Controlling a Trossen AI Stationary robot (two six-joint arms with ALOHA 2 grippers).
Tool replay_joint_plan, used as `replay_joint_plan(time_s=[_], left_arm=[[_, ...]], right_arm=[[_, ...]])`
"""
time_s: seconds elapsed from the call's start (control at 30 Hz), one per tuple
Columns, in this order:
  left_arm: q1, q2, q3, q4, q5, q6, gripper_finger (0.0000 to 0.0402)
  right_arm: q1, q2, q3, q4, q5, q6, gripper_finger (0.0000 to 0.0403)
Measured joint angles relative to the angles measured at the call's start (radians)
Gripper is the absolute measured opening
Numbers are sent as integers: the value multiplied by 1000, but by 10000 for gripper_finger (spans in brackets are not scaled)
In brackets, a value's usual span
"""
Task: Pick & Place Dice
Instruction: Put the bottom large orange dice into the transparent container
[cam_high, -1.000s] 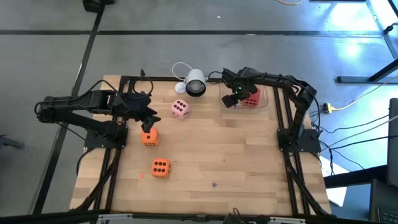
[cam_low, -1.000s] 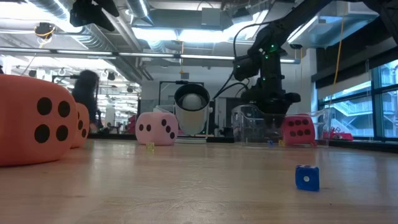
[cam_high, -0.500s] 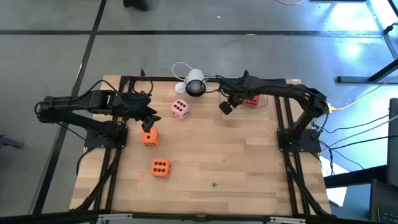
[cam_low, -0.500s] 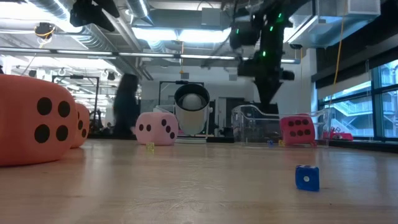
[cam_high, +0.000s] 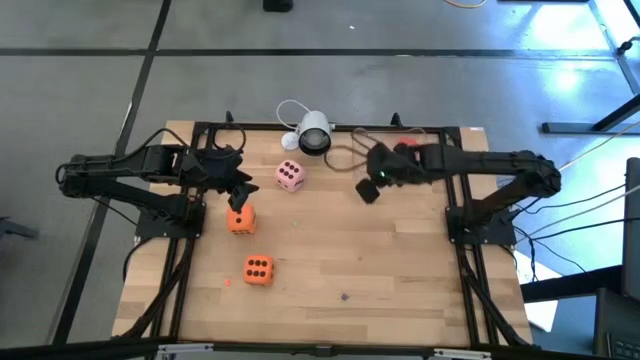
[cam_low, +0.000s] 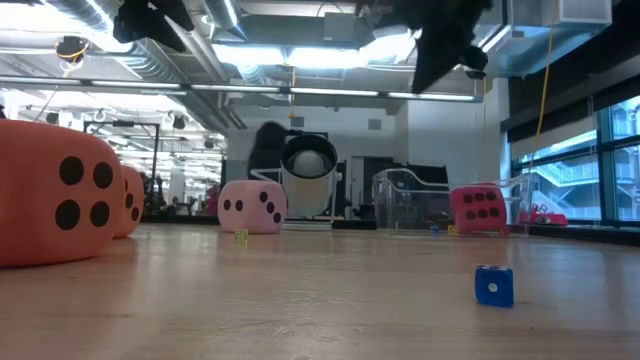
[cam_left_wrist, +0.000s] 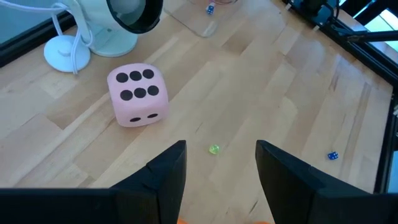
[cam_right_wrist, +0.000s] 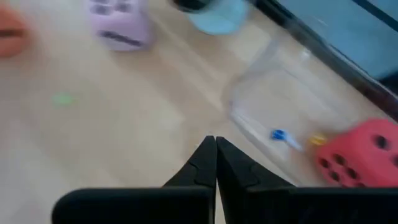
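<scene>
We see the right gripper (cam_right_wrist: 216, 163) pinched shut and empty, lifted above the table (cam_high: 400, 260) near the far edge. The red die (cam_right_wrist: 353, 154) sits in the clear tray (cam_right_wrist: 273, 99) at the far right corner. The left gripper (cam_left_wrist: 216, 165) gapes empty above an orange die (cam_high: 240, 220); the pink die (cam_left_wrist: 137, 94) sits beyond.

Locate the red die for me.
The red die sits in the clear container at the table's far right side, beside tiny blue and yellow dice; the right gripper is nearby, empty.
</scene>
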Motion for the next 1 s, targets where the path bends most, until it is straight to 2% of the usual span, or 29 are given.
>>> replay_joint_plan(time_s=[0.13, 0.3, 0.5, 0.63, 0.87, 1.0], left_arm=[[0, 0, 0, 0, -1, 1, 187], [0, 0, 0, -8, 11, 18, 187], [0, 11, 0, -13, 146, 85, 187], [0, 43, 0, -56, 201, 96, 187], [-1, 136, 0, -106, 299, 261, 187], [-13, 192, 0, -75, 336, 244, 196]], right_arm=[[114, -19, 0, 64, 14, 29, 3], [260, -23, 0, 110, 119, 81, 4], [413, -23, 0, 118, 202, 151, 4], [464, -23, 0, 118, 229, 206, 4], [501, -23, 0, 118, 232, 235, 4], [519, -23, 0, 118, 232, 237, 4]])
